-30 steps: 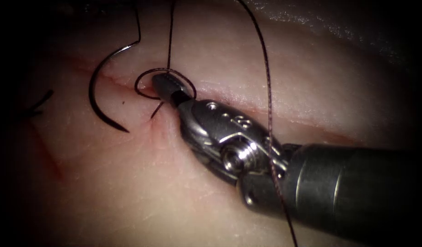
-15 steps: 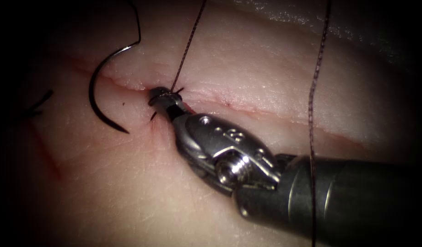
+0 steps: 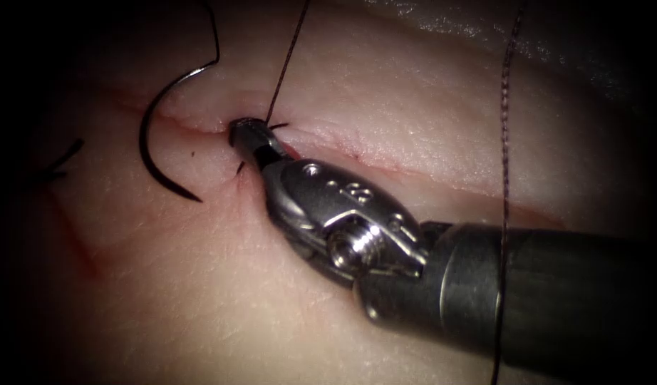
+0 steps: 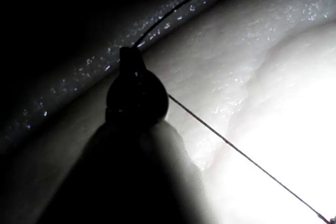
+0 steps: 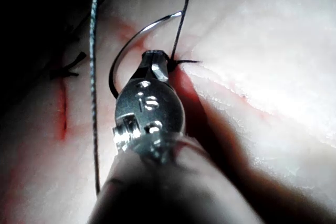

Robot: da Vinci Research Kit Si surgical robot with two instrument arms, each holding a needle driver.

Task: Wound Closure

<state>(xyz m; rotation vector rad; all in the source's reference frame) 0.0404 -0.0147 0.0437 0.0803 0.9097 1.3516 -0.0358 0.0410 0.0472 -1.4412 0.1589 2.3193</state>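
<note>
Right needle driver's tip at the knot on the cut; needle lying free on the tissue.

One right tool [image 3: 244, 135], jaws closed at the cut [image 3: 385, 165] on a short thread end [image 3: 277, 127] by the knot; a small stamped mark on its wrist is unreadable. One curved needle [image 3: 149, 135] rests unheld left of the tool, not in the tissue [image 3: 200, 285]. One thread [image 3: 504, 178] strand rises taut; another hangs slack. The left tool [image 4: 131, 61] grips thread. One earlier stitch [image 3: 61, 160] sits far left.
</note>
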